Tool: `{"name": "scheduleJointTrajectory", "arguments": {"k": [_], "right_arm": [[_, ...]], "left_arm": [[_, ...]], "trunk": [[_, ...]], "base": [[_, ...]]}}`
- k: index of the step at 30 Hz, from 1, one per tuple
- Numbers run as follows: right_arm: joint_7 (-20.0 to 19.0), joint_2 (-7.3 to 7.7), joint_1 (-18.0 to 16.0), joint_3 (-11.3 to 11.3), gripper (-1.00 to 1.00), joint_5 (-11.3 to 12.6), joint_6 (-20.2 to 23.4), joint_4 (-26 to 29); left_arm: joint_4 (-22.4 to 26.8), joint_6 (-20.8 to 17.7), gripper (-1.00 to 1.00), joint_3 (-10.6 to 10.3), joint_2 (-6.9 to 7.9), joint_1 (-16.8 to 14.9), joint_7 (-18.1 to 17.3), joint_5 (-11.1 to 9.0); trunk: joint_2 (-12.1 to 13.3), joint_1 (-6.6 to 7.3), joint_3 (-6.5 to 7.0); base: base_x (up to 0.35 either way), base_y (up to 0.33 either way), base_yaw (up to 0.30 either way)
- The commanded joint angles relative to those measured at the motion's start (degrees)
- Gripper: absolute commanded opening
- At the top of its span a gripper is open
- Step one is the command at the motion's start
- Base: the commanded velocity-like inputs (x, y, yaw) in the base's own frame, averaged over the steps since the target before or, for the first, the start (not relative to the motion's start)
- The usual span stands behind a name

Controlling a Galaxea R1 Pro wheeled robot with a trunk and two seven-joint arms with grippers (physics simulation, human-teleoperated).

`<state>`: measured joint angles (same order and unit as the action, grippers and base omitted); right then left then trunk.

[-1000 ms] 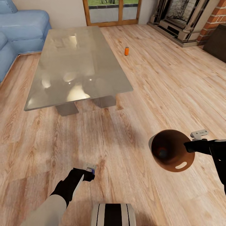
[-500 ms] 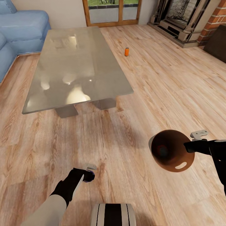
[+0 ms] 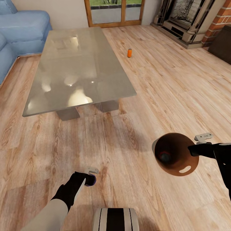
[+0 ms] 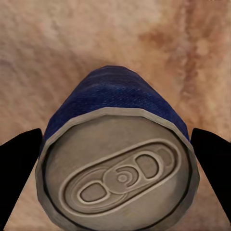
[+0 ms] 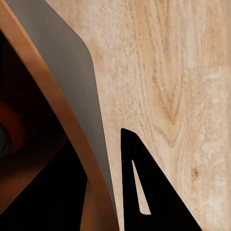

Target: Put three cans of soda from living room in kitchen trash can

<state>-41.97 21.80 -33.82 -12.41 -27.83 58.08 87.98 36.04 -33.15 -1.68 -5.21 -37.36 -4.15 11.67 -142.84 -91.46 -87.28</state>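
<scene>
- Wood floor (image 3: 166, 80) of living room, glass table (image 3: 77, 67) at centre.
- Bin (image 3: 175, 154) clamped at rim by right hand (image 3: 198, 145); one can seemingly inside.
- Blue can (image 4: 118, 163) clamped in left hand (image 3: 91, 175), not yet binned.
- Orange can (image 3: 129, 52) left standing on floor, far off.

Open floor (image 3: 166, 80) beside glass table (image 3: 80, 64)

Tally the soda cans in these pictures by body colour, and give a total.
Dark blue-bodied can, between the left claw's fingers: 1
Orange-bodied can standing on the wood floor: 1
Can inside the brown-lined bucket, colour unclear: 1
Total: 3
</scene>
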Motion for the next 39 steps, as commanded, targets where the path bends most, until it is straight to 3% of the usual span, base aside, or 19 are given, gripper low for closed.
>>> {"name": "scheduleJointTrajectory", "arguments": {"k": [1,4,32,34,39], "right_arm": [[0.0,0.00,0.0,0.0,-1.00,0.5,0.1,0.0],[0.0,-0.05,0.0,0.0,-1.00,0.5,0.1,0.0],[-0.2,0.21,0.0,0.0,-1.00,0.4,0.2,-0.1],[-0.7,-0.44,0.7,0.6,-1.00,-0.6,-0.8,-0.8],[-0.8,-2.05,2.5,2.2,-1.00,-0.9,-0.8,-3.7]], "left_arm": [[0.0,0.0,-1.00,0.0,-0.02,0.0,0.0,0.2],[0.0,0.0,-1.00,0.0,-0.09,0.0,0.0,0.2],[0.0,-0.7,-1.00,0.0,-0.24,0.0,-0.2,-0.1],[0.6,0.0,-1.00,-0.6,0.41,0.5,-0.9,-0.7],[1.8,1.0,-1.00,-1.4,0.36,0.3,-2.5,-0.9]], "trunk": [[0.0,0.00,0.00],[0.0,0.00,0.00],[11.2,6.15,5.03],[11.2,6.14,5.02],[11.2,6.14,5.02]], "base": [[0.000,0.000,0.000],[0.000,0.000,0.000],[0.000,0.000,0.000],[0.000,0.000,0.000],[0.000,0.000,0.000]]}}
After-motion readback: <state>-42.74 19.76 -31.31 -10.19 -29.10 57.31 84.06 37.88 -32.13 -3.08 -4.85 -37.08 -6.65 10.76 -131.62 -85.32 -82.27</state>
